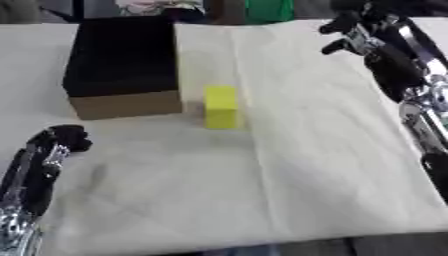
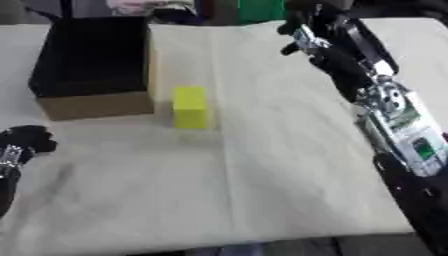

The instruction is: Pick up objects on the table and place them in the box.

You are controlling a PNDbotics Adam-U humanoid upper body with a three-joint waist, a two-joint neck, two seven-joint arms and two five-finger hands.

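Right hand point(image 1: 350, 36) was up at the far right of the table, fingers curled in a bit but not wrapped around anything that I could see, just hanging there above the cloth with its black and silver arm point(image 2: 394, 115) running back down the right edge toward the camera. Left hand point(image 1: 59, 140) sat low on the near left, fingers bunched into a loose fist, nothing in it either, resting over the cloth with the forearm trailing off the bottom left corner. Between the two, well apart from both hands, the yellow block point(image 1: 221, 106) stood upright on the pale tablecloth point(image 1: 289, 180), which had a few creases running through it. Just to the block's left, very close but I couldn't tell if they touched, was the box point(image 1: 124, 65): cardboard-brown on the outside, dark black inside, open at the top, sitting on the far left part of the table. Nothing showed inside the box, too dark to make out really. Something green point(image 1: 268, 10) stood past the table's far edge.
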